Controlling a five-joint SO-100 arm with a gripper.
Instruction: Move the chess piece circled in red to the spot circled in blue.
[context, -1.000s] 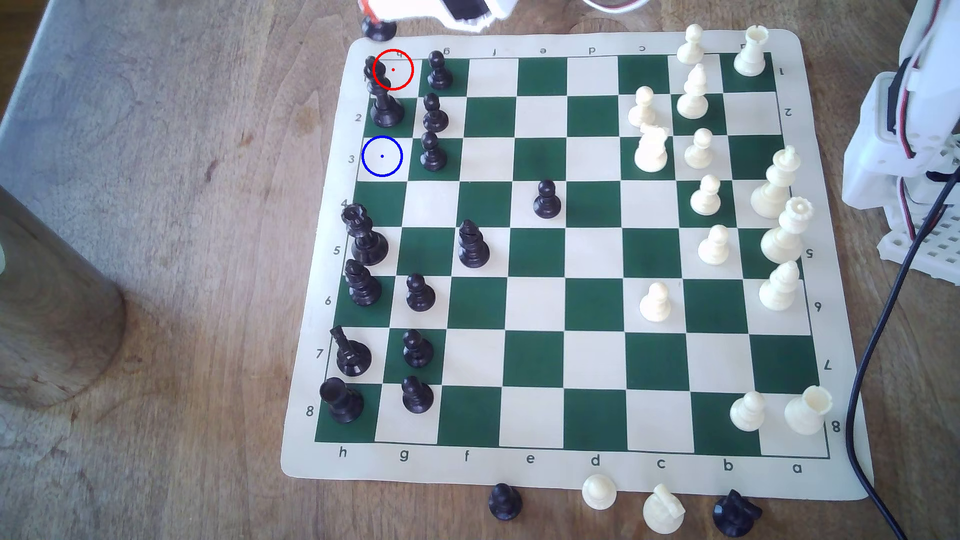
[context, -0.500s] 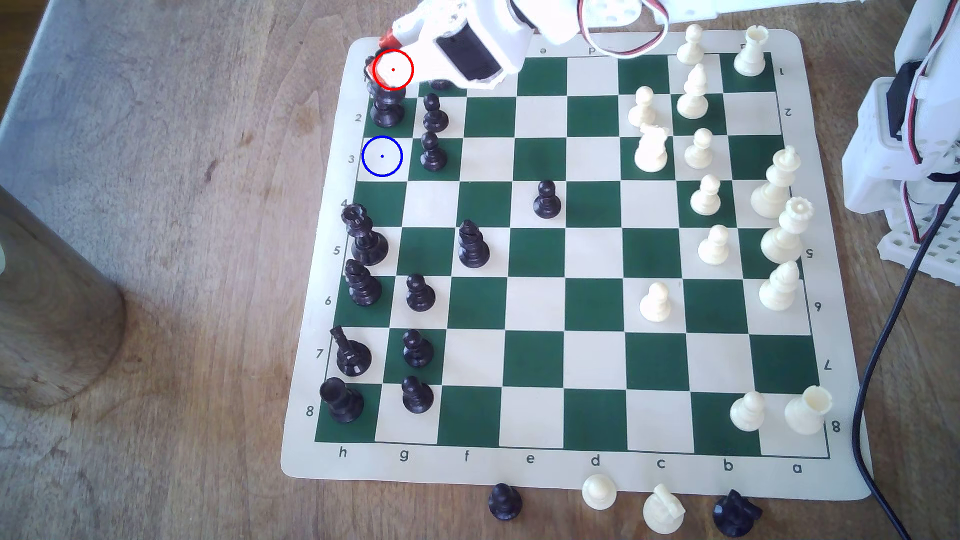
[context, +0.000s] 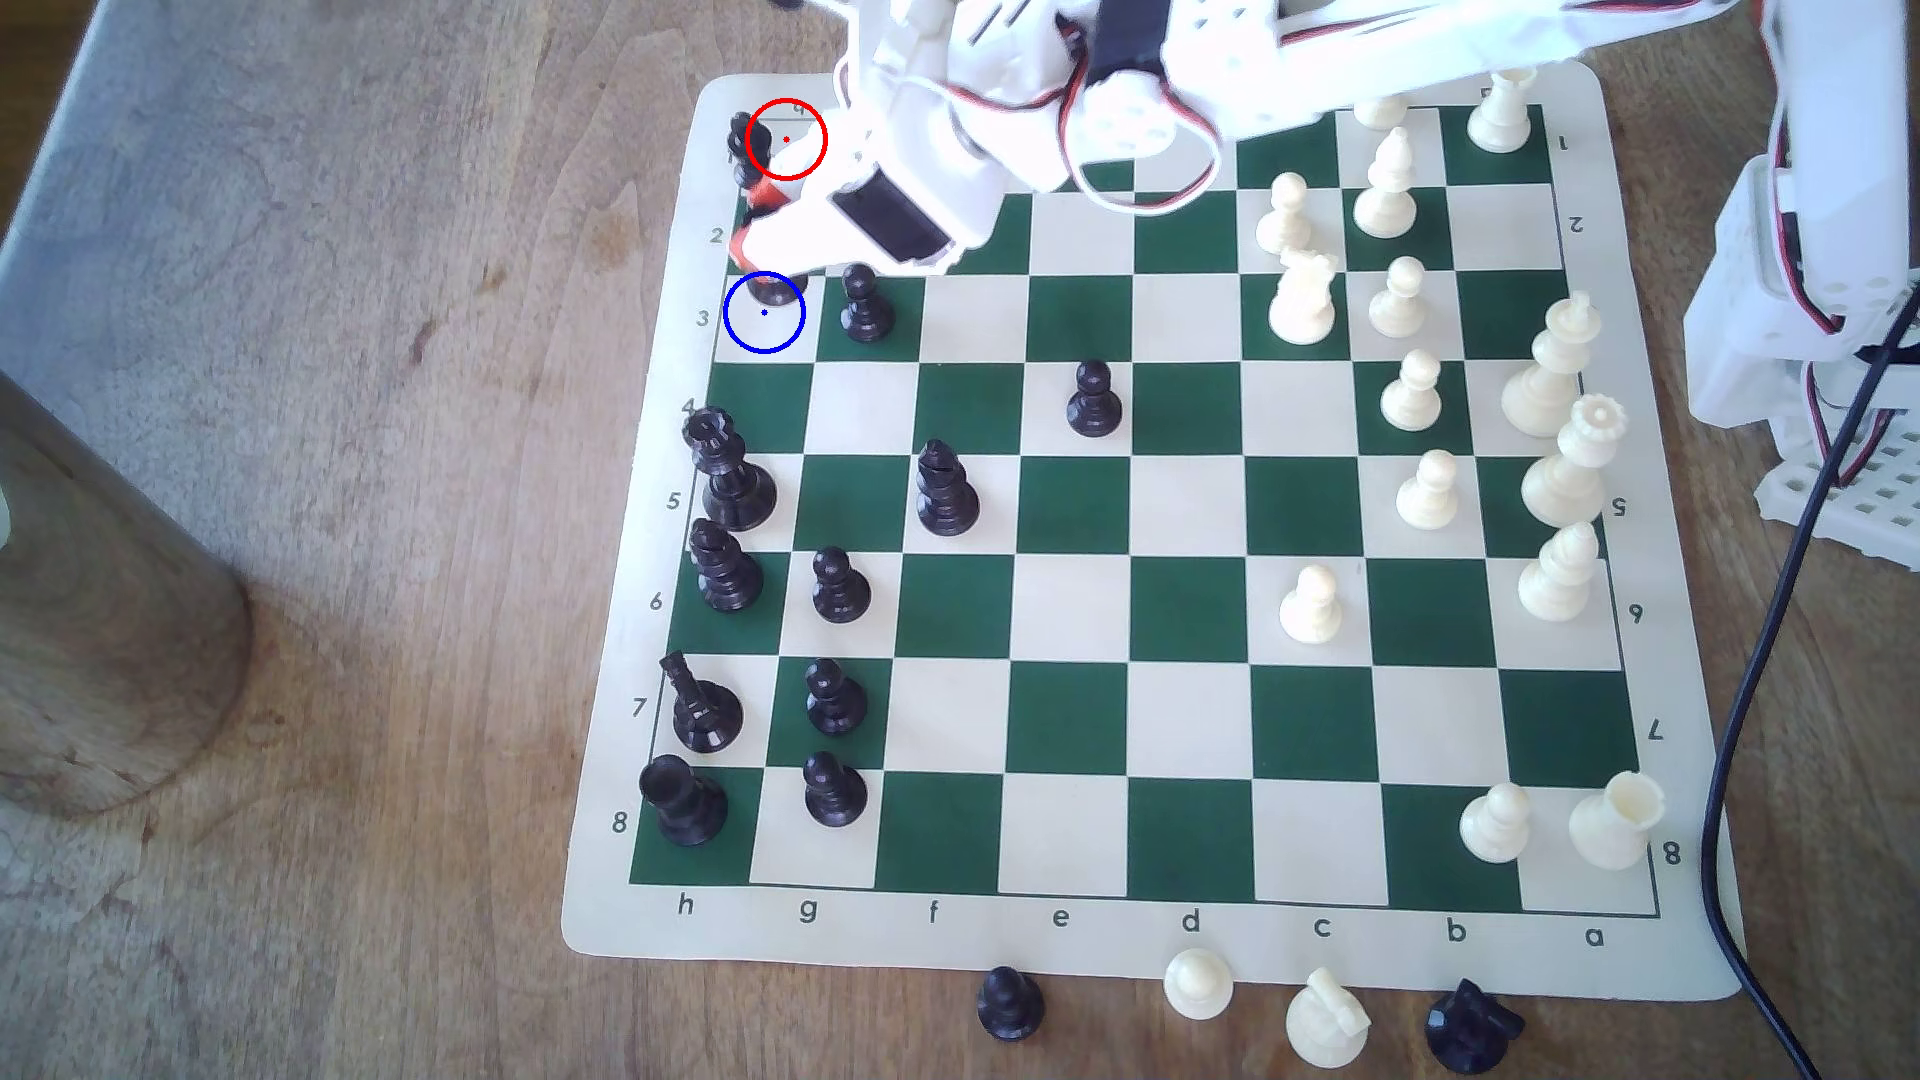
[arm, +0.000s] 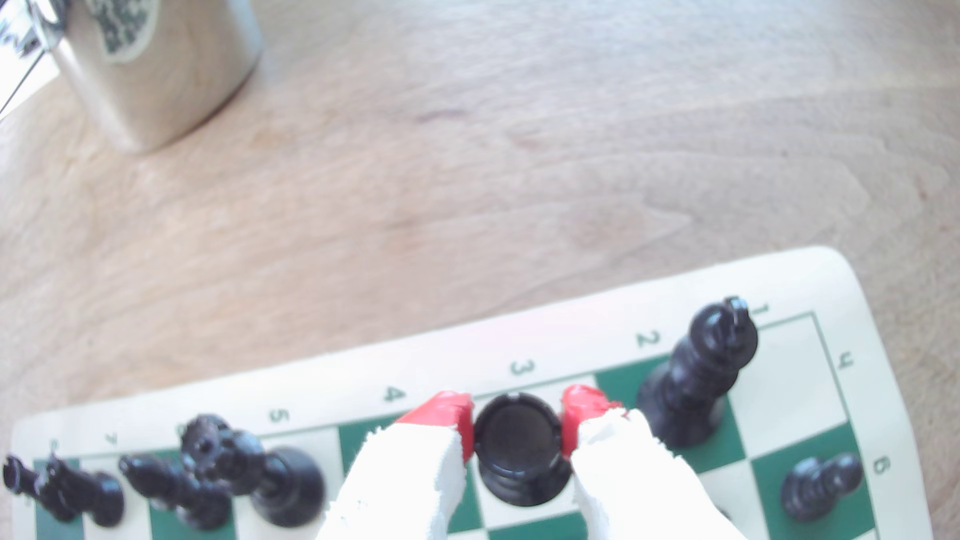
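The black rook (arm: 519, 446), pinched by the end effector (arm: 519, 426), has been carried from the red-ringed square to above the blue-ringed square (context: 765, 327), leaving only its lowering

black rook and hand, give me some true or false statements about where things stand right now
1. The hand has the rook between its red fingertips. True.
2. The rook is over the cream square beside the number 3. True.
3. The red ring has the rook inside it. False: the square there is bare and the rook is at the blue ring.
4. A white pawn stands next to the blue ring. False: it is a black pawn.
5. The tall black piece lies on its side. False: it stands upright.
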